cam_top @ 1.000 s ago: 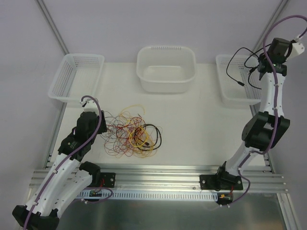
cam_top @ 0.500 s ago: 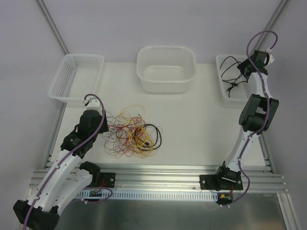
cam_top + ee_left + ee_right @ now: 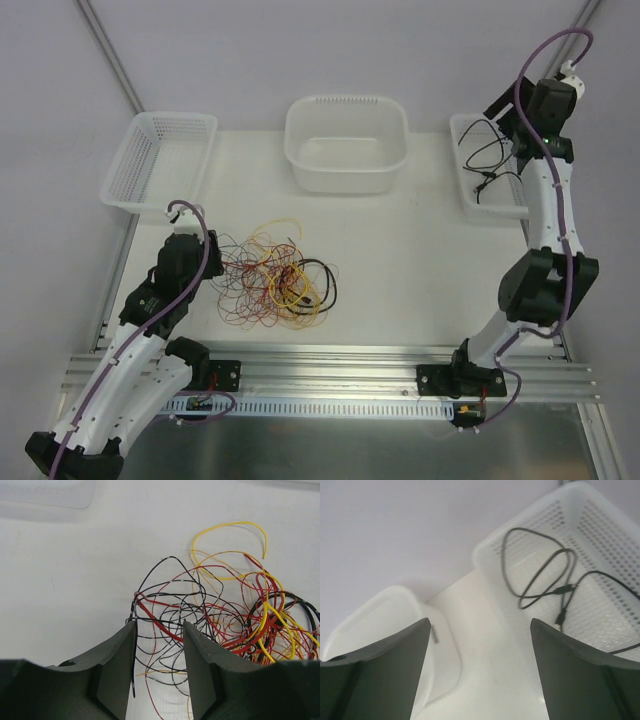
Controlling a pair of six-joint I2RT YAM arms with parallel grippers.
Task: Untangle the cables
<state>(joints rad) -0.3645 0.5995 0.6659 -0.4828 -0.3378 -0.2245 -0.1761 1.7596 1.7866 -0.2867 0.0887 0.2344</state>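
Note:
The cables form a tangle (image 3: pixel 275 280) of thin red, yellow and black wires on the white table at the left. In the left wrist view the tangle (image 3: pixel 235 625) spreads ahead and to the right. My left gripper (image 3: pixel 159 625) stands part open at the clump's left edge (image 3: pixel 212 268), with loose red and black strands lying in the gap between its fingers. One black cable (image 3: pixel 485 160) with plug ends lies apart in the right basket (image 3: pixel 490 208). My right gripper (image 3: pixel 505 115) hovers open and empty above it; that cable (image 3: pixel 540 587) lies just beyond my right gripper (image 3: pixel 480 622).
A white tub (image 3: pixel 345 175) stands at the back middle, and shows at the left in the right wrist view (image 3: pixel 385 615). An empty mesh basket (image 3: pixel 160 150) sits at the back left. A metal rail runs along the table's near edge.
My right gripper has opened and let the black cable drop into the right basket, then drawn back up. The left arm has barely shifted.

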